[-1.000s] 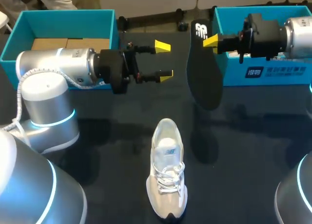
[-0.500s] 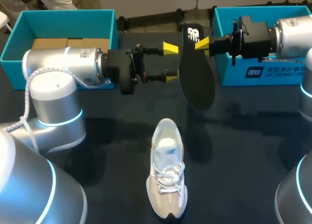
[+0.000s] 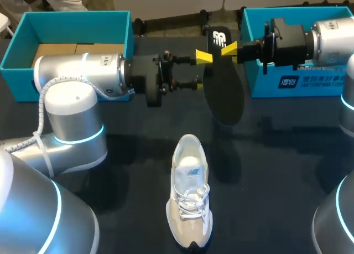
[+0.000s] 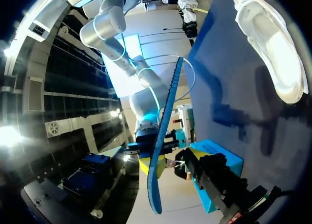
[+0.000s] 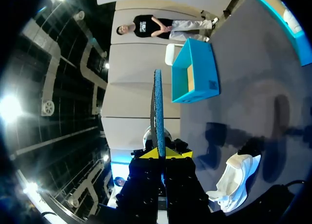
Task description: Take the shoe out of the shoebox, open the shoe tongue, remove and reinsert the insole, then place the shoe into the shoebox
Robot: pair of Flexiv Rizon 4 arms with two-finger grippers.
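Observation:
The black insole hangs over the table's far middle, and my right gripper is shut on its heel end. In the right wrist view the insole is seen edge-on, rising from between the yellow tips of that gripper. My left gripper is open, its yellow tips at the insole's left edge. The left wrist view shows the insole edge-on straight ahead, and that gripper's own finger at the lower right. The white shoe lies on the table nearer me, toe towards me and empty inside.
A teal shoebox with brown card inside stands at the back left, behind my left arm. A second teal box stands at the back right, under my right arm. The dark table lies bare around the shoe.
My left arm has moved right until its tips reach the insole's edge, and its fingers have narrowed slightly. My right arm first shifted the insole a little left, then held still.

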